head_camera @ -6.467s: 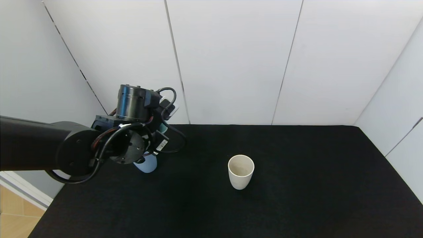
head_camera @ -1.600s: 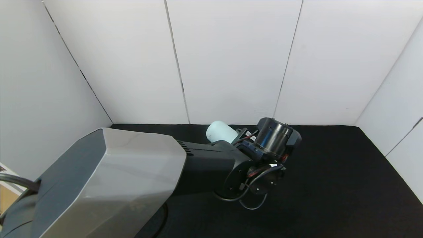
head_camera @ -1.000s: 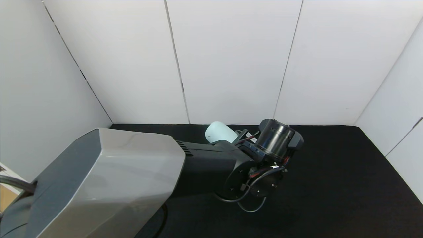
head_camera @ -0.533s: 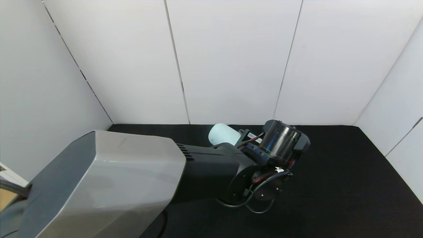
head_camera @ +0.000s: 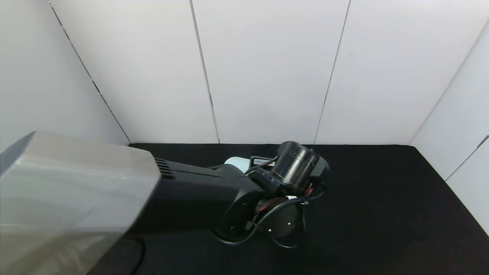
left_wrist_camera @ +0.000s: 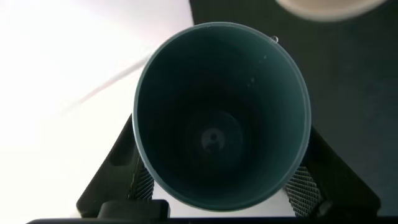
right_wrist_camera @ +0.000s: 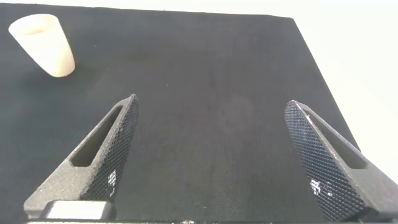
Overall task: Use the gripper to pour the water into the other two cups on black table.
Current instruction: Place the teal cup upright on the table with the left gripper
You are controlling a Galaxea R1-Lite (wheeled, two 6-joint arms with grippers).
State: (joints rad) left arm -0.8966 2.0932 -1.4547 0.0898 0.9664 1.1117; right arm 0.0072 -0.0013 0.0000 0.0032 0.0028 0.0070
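Note:
My left gripper (left_wrist_camera: 222, 186) is shut on the teal-green cup (left_wrist_camera: 222, 93), with one mesh finger on each side of it. In the head view this cup (head_camera: 236, 163) lies tilted on its side behind the left wrist (head_camera: 294, 168), over the middle of the black table (head_camera: 382, 198). The cup's inside looks dark. The cream-white cup (right_wrist_camera: 43, 43) stands upright on the table, and its rim (left_wrist_camera: 323, 5) lies just past the teal cup's mouth. In the head view the arm hides it. The periwinkle cup is hidden. My right gripper (right_wrist_camera: 214, 155) is open and empty above the table.
White wall panels (head_camera: 267, 76) close the table at the back and on both sides. The grey shell of my left arm (head_camera: 72, 198) fills the near left of the head view. Bare black table (right_wrist_camera: 217, 62) lies before the right gripper.
My left arm carried the teal cup from the table's left to its middle and tipped it on its side. In the last half second the wrist shifted left and lower.

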